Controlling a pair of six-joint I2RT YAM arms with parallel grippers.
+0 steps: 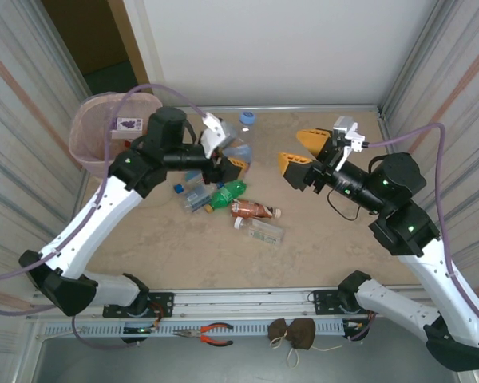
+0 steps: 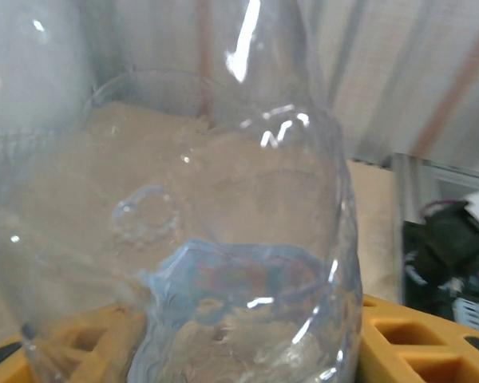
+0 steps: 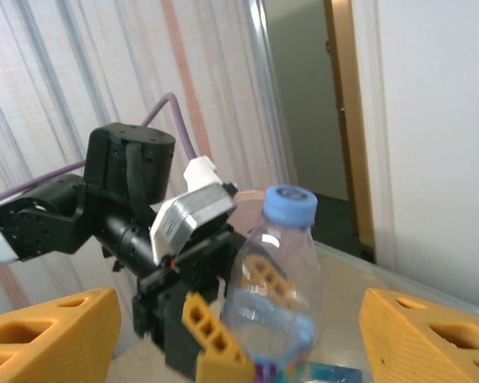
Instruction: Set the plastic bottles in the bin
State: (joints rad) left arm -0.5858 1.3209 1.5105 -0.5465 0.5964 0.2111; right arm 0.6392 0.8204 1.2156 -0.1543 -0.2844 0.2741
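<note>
A clear plastic bottle (image 1: 239, 148) with a blue cap (image 3: 288, 206) is held upright above the back middle of the table. My left gripper (image 1: 232, 161) holds its lower body; in the left wrist view the bottle (image 2: 223, 239) sits between the orange fingers (image 2: 419, 339). My right gripper (image 1: 290, 148) hangs open just right of it, its fingers (image 3: 52, 339) wide apart, pointing toward the bottle (image 3: 275, 295) and not touching it. More bottles lie on the table: green (image 1: 228, 191), brown (image 1: 252, 210), clear (image 1: 267, 232). The pink bin (image 1: 86, 121) stands at the back left.
Something with a purple label (image 1: 128, 125) lies in the bin. Small blue-capped bottles (image 1: 191, 196) lie under the left arm. Corrugated walls close both sides. Red-handled pliers (image 1: 211, 333) and a brown pouch (image 1: 292, 333) rest on the front ledge.
</note>
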